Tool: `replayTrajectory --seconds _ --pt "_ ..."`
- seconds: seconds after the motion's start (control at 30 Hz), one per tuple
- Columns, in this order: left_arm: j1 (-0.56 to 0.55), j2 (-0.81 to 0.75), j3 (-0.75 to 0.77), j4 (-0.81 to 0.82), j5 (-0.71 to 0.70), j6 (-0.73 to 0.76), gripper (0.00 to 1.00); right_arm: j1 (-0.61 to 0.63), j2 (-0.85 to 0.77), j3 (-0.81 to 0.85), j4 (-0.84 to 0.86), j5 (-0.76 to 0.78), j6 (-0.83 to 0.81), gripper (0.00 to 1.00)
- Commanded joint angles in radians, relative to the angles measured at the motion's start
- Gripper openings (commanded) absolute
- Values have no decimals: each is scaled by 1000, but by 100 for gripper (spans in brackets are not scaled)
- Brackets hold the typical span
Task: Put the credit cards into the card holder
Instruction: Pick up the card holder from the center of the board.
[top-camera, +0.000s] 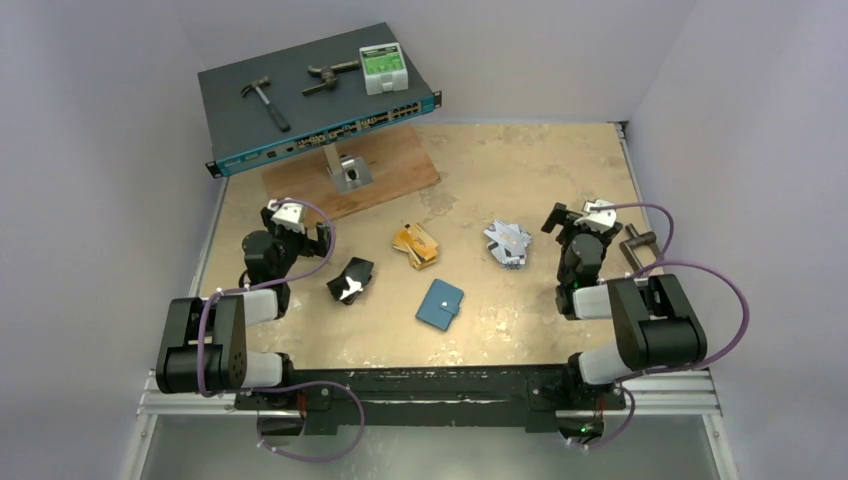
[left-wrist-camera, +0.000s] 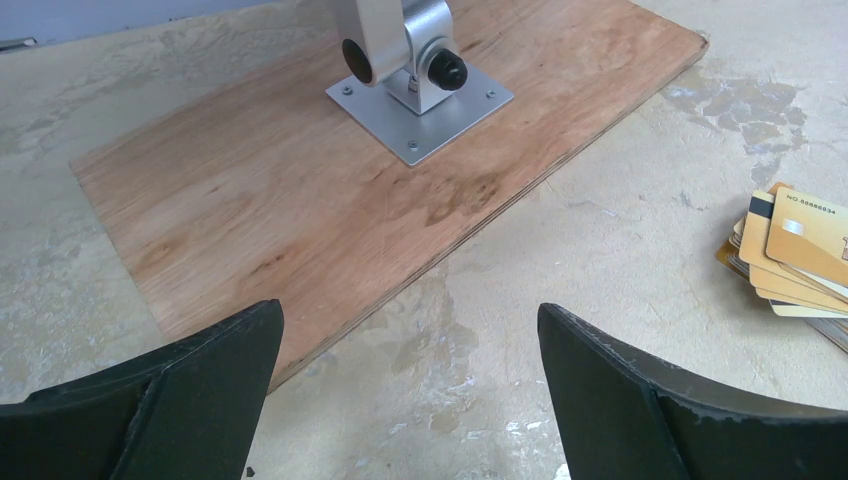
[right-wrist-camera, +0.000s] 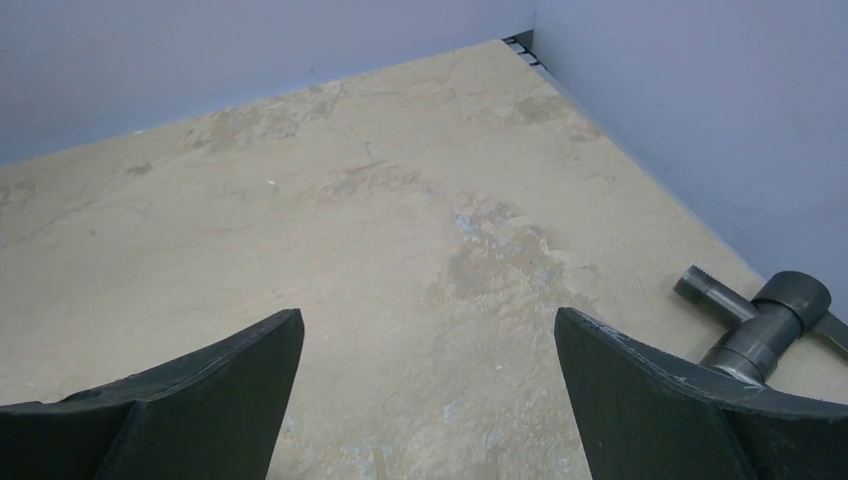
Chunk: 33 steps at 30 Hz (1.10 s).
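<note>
Top external view: where does the card holder (top-camera: 440, 304) sit for us?

Flat on the table (top-camera: 540, 170), near the front and between our two arms. It looks folded shut, snap side up. Its long axis runs near to far, with the far end leaning a little right.

And the credit cards (top-camera: 508, 243)?

Three fanned heaps lie in an arc behind it: black cards (top-camera: 351, 279) on the left, gold-orange cards (top-camera: 416, 245) in the middle, silver-grey cards on the right. All lie apart from the holder. We judge the spread puts a heap within reach of each arm.

Our grippers?

The left gripper (left-wrist-camera: 410, 400) hangs over bare table by the plywood board (left-wrist-camera: 300, 200), jaws wide apart and empty, with the gold heap off to its right. The right gripper (right-wrist-camera: 428, 400) likewise gapes with nothing between its fingers. It points at the far right corner, with a pipe fitting (right-wrist-camera: 760, 330) beside it.

So nothing started?

We reckon not: the holder wants opening first, with one arm pinning it
</note>
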Motion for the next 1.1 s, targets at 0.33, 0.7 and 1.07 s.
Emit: replayTrajectory --seconds 0.33,0.7,1.07 --pt "25 -147 251 -474 41 1 100 44 -288 449 -937 -386 497 99" --pt "23 -316 665 -1595 187 250 100 771 -27 707 -1625 238 579 99" --pt "-91 -498 585 -1777 162 303 99 1072 142 781 -1779 377 775 94"
